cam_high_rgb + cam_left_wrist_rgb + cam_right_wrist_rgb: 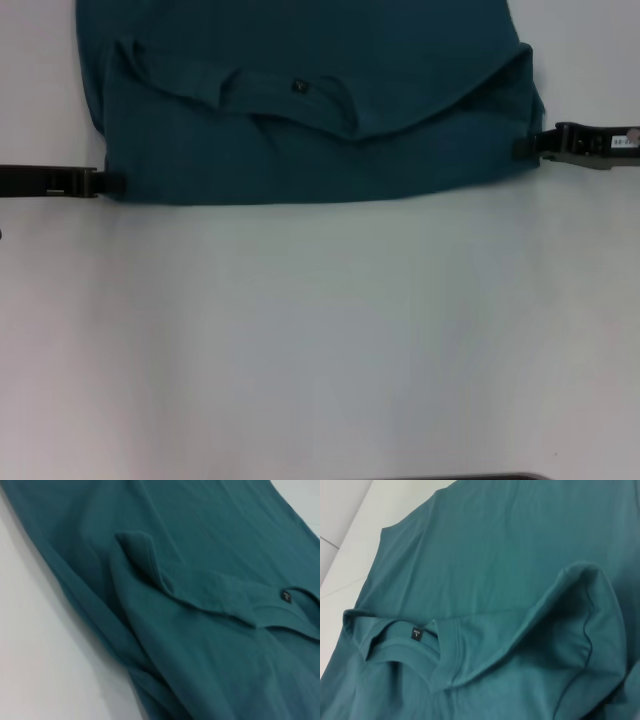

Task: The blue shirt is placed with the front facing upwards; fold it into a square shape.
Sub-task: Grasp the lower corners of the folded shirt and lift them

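Bare white worktop (320, 350) fills the near ground. Beyond it, the blue shirt (320, 110) lies at the far edge, collar end doubled over the body so the neck label (297, 87) faces up; fold edge runs straight along the near side. Left end effector (108, 183) sits low at the fold's left corner, right end effector (522, 148) at the right corner, arms stretched flat outward, likely gripping the fold. Both appear closed on cloth.
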Controlling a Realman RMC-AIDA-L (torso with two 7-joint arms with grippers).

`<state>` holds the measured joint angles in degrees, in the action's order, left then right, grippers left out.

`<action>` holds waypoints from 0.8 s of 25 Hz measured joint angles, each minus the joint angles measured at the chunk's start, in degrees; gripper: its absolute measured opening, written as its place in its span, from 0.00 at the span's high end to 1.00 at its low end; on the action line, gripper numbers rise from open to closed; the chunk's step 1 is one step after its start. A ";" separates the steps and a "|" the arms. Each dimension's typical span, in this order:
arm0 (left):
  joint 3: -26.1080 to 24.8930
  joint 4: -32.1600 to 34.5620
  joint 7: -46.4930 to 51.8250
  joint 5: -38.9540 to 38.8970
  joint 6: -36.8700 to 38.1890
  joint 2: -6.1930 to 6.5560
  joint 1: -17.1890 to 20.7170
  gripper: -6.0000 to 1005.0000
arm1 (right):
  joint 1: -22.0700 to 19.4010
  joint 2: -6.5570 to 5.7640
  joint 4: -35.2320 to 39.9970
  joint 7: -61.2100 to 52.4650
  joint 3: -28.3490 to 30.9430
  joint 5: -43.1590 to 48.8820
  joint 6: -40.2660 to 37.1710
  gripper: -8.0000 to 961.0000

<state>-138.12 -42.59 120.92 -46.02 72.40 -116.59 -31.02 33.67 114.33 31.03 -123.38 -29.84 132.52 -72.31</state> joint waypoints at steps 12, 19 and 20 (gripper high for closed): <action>-3.78 -5.32 -2.81 -0.28 16.38 1.11 4.88 0.99 | -8.75 -0.29 1.57 7.03 1.01 -4.18 -10.24 0.95; -7.69 -5.81 -5.25 -0.28 24.32 1.97 7.34 0.99 | -14.93 -0.26 3.97 10.66 2.23 -4.50 -17.93 0.95; -7.95 -5.86 -5.39 -0.27 25.17 2.06 7.65 0.99 | -15.69 -0.29 3.99 11.58 2.69 -4.49 -19.10 0.95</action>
<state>-146.07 -48.45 115.53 -46.29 97.57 -114.53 -23.37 17.98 114.04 35.02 -111.79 -27.16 128.03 -91.41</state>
